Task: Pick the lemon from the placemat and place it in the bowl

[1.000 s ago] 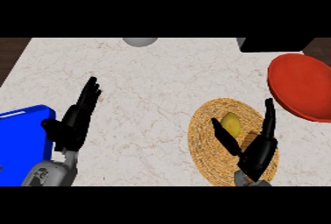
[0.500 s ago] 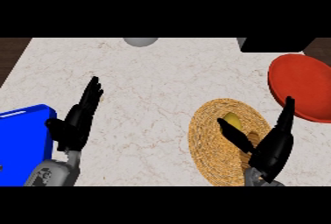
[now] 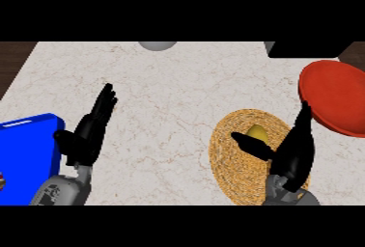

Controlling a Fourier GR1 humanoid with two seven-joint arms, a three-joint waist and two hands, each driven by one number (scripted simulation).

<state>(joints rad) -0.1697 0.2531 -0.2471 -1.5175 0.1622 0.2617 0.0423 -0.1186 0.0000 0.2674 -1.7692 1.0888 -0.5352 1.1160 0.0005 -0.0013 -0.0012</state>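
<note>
Right hand [image 3: 294, 153] in about the same place, fingers spread, lemon [image 3: 257, 134] between thumb and fingers.

Single head view, set high above the counter [image 3: 178, 96], looking steeply down on its top. Near enough that only forearms and hands enter, from 6 o'clock: left hand [image 3: 89, 132] at 8 o'clock, right hand [image 3: 292, 149] at 4 o'clock. Far counter edge at 12 o'clock. Red bowl [image 3: 335, 101] cut by frame at 3 o'clock, blue tray [image 3: 32, 144] at 9 o'clock. No second view to share ground.
</note>
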